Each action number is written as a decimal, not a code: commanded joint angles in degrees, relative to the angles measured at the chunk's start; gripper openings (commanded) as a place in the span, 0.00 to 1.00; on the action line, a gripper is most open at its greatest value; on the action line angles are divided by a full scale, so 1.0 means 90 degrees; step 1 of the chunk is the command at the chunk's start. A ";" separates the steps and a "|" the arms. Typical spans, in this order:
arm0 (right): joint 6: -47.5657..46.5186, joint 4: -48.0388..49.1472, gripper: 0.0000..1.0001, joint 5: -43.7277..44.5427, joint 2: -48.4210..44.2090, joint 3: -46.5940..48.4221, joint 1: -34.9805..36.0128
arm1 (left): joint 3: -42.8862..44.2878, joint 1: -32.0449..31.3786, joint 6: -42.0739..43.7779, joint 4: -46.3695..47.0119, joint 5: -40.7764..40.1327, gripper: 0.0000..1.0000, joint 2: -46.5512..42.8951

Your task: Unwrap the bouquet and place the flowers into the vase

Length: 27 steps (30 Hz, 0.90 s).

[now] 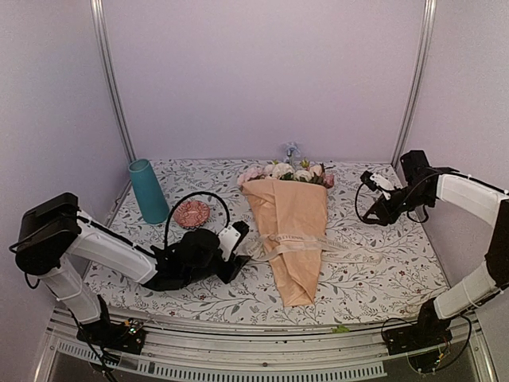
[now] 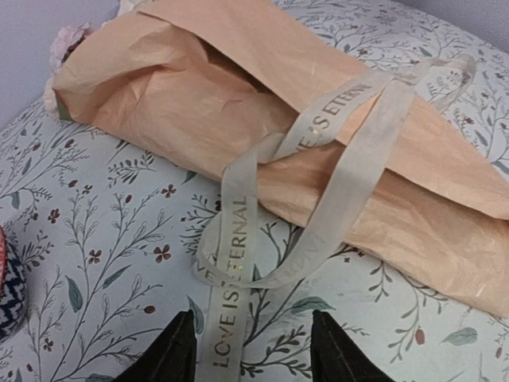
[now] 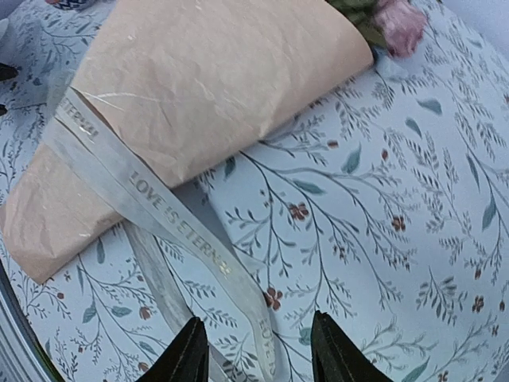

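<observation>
Peach-paper bouquet [image 1: 288,239] lies between left tool [image 1: 241,248] and right tool [image 1: 367,191].

The cream ribbon [image 2: 232,255] around the bouquet [image 2: 159,95] carries gold capital letters reading "LOVE IS ETERNAL". The same words repeat along its loose ends.

**Peach paper, teal vase, sprigged cloth**

The cone-shaped paper-wrapped bouquet [image 1: 288,231] is peach-tan. Its flower heads [image 1: 282,171] are pale pink and cream, one a deeper pink, with a touch of light blue behind. The flat fabric ribbon [image 2: 238,231] is beige, lettered in gold: LOVE IS ETERNAL. The tall cylinder vase [image 1: 149,191] is plain teal. The small round dish [image 1: 192,213] is red-pink and finely patterned, with navy-and-white zigzag outside. The tablecloth [image 1: 382,270] is white with grey-green leafy sprigs and small dark-red blossoms.
</observation>
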 commanded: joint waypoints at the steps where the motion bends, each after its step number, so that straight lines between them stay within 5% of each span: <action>1: -0.0361 -0.0072 0.45 -0.0717 0.0566 0.0780 0.1058 | 0.0016 -0.0035 0.0197 0.0229 0.1431 0.50 -0.0199; 9: -0.0242 0.0247 0.44 -0.0260 0.2395 0.2170 0.2914 | 0.0183 -0.0224 -0.0032 0.0405 0.1628 0.48 0.0037; 19: -0.0190 0.0457 0.46 0.0824 0.3642 0.2914 0.4051 | -0.0048 -0.0462 -0.0291 0.0616 0.1261 0.53 -0.0113; 21: -0.0165 0.0511 0.38 0.1085 0.3741 0.2952 0.4097 | -0.0075 -0.0473 -0.0310 0.0667 0.1157 0.53 -0.0134; 24: -0.0004 0.0646 0.00 0.1582 0.3656 0.2972 0.4078 | 0.0016 -0.0468 -0.0263 0.0777 0.1134 0.54 -0.0020; 27: 0.0144 0.0745 0.00 0.1581 0.3010 0.2833 0.3831 | 0.0403 -0.0475 -0.0043 0.0741 0.1240 0.54 0.0254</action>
